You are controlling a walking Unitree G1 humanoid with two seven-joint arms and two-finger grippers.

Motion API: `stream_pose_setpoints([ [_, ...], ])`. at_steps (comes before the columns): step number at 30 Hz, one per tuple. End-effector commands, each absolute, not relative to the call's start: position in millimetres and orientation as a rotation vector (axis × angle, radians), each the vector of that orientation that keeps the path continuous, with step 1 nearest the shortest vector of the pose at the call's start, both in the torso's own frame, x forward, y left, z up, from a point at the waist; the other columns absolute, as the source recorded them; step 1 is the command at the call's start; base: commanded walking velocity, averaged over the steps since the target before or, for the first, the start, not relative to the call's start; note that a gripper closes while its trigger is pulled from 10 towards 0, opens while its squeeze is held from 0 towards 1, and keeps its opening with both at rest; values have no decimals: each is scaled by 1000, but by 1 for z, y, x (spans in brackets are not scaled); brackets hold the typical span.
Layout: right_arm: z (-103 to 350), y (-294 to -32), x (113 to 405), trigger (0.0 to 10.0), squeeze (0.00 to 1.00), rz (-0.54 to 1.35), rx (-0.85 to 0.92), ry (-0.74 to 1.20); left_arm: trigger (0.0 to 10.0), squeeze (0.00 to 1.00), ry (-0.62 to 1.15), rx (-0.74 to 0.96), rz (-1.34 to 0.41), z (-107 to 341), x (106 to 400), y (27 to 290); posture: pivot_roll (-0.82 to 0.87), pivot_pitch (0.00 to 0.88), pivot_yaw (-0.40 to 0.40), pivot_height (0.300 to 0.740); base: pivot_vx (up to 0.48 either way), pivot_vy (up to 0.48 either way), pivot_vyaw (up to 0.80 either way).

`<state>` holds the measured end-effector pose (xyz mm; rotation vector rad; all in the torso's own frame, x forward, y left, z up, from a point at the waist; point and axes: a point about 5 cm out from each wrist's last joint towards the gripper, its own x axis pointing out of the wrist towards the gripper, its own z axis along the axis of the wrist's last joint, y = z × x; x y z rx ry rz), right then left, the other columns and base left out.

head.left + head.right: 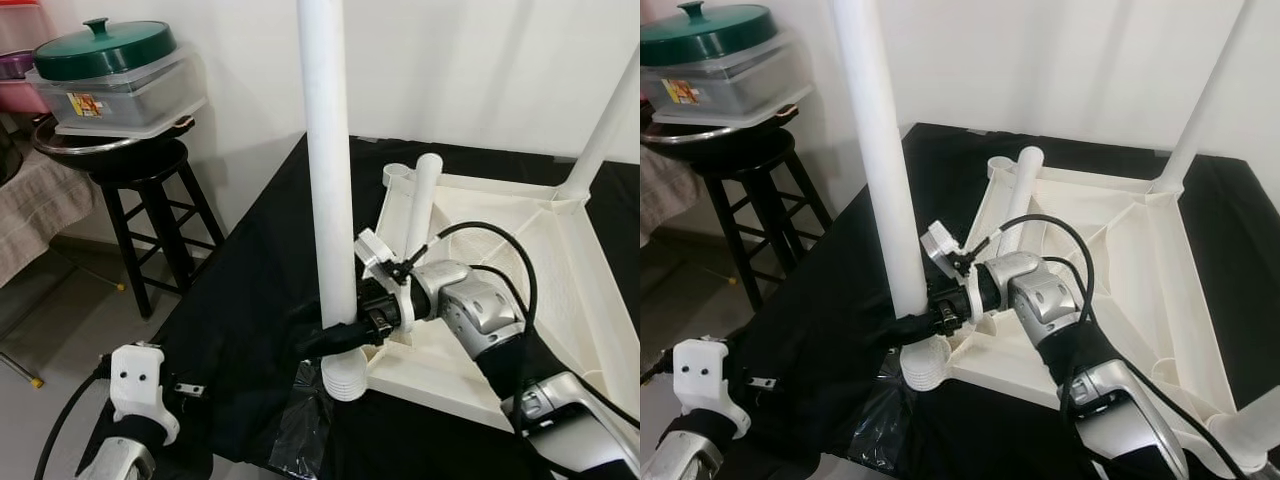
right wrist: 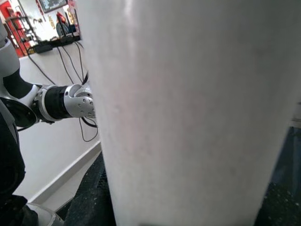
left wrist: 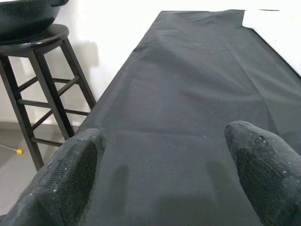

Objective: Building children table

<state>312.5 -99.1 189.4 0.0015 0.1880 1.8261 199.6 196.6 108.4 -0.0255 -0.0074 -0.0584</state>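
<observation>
We see a white children's table top (image 1: pixel 560 300) lying upside down on a table draped in black cloth (image 1: pixel 250 300), its ribbed underside facing up. One white leg (image 1: pixel 330 190) is held upright at the near left corner of the top, its ridged lower end (image 1: pixel 345 378) in the air, not yet in the corner socket. Our right claw (image 1: pixel 335 335) is clenched around this leg low down, the black fingers wrapped on either side of the tube; in the right wrist view the leg's white surface (image 2: pixel 188 108) is pressed close to the lens, with dark finger pads at its lower edges.

A second leg (image 1: pixel 422 205) lies loose along the left side of the top, and a third leg (image 1: pixel 605 125) stands at the far right corner.

Our left claw (image 3: pixel 164 169) hangs low beside the table's near left edge, released (its two black fingertips (image 3: pixel 70 174) are spread well apart over bare cloth). The white wrist housing (image 1: pixel 140 385) shows at the lower left of the head views.

Left of the table stands a black wooden stool (image 1: pixel 150 215) carrying a metal pan (image 1: pixel 90 150), a clear lidded container (image 1: pixel 120 95) and a green lid (image 1: pixel 105 48) stacked on top.
</observation>
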Motion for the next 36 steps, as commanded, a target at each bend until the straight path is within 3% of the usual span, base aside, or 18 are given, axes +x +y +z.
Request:
stream_pose_setpoints([
  [1,192,-102,317,10000,0,1810,-24,168,10000,0,-15,-13,-78,112,197,196,66,102,40,740,0,0,0],
  [4,186,-100,327,10000,0,1693,-126,147,10000,0,-10,-18,-83,112,195,197,69,103,47,740,0,0,0],
  [19,177,-98,329,10000,0,1661,-166,142,10000,0,1,-27,-87,112,192,199,78,109,52,740,0,0,0],
  [24,167,-91,321,10000,0,1672,-248,103,10000,0,3,-27,-86,113,192,199,79,110,52,740,0,0,0],
  [27,159,-93,298,10000,0,1758,-295,76,10000,0,4,-30,-85,113,192,199,77,112,53,740,0,0,0],
  [36,153,-106,292,10000,0,1720,-238,74,10000,0,5,-37,-90,112,194,200,65,109,57,740,0,0,0],
])
